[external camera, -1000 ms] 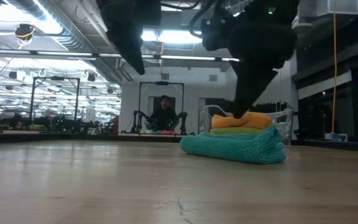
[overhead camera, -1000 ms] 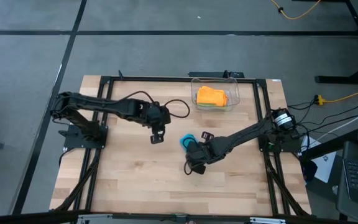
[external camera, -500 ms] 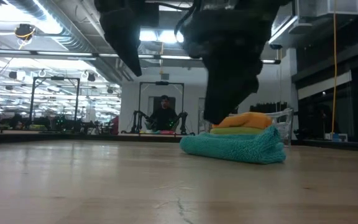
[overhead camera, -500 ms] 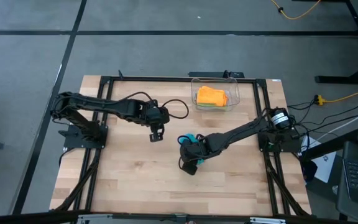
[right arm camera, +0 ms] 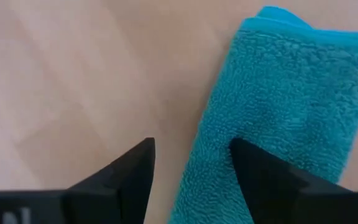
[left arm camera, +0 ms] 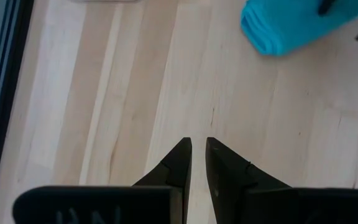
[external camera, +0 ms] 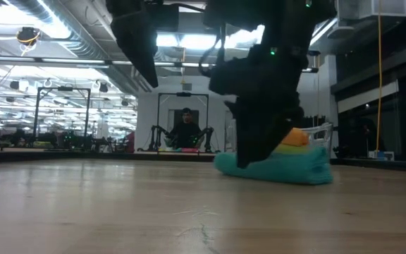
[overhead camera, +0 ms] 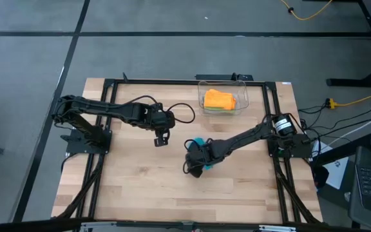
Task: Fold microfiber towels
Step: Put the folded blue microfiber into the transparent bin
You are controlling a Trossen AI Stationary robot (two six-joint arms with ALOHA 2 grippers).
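A folded teal towel [overhead camera: 199, 142] [right arm camera: 291, 93] lies flat on the wooden table near its middle. My right gripper [overhead camera: 194, 165] [right arm camera: 191, 167] hangs low over the towel's left end, open. One finger stands over bare wood and the other over the towel's long edge. My left gripper [overhead camera: 161, 139] [left arm camera: 197, 145] hovers shut above bare wood to the towel's left, holding nothing. A folded orange towel [overhead camera: 218, 99] rests on a green one [external camera: 287, 149] in the clear bin [overhead camera: 244, 96]. My right gripper comes at the teal towel from above with its fingers spread. One finger [right arm camera: 260, 174] stands over the towel's long folded edge [right arm camera: 219, 146]. Whether it touches the cloth, I cannot tell.
The clear bin stands at the table's far edge, right of the middle. A black frame [overhead camera: 108, 84] runs around the tabletop. Bare wood [overhead camera: 147, 187] stretches across the near half. A person shows far off in the room [external camera: 186, 127].
My right gripper has gone toward the table's left edge and down, to the teal towel's left end. The towel's right end now lies flatter, and the towel has shifted a little toward the table's right.
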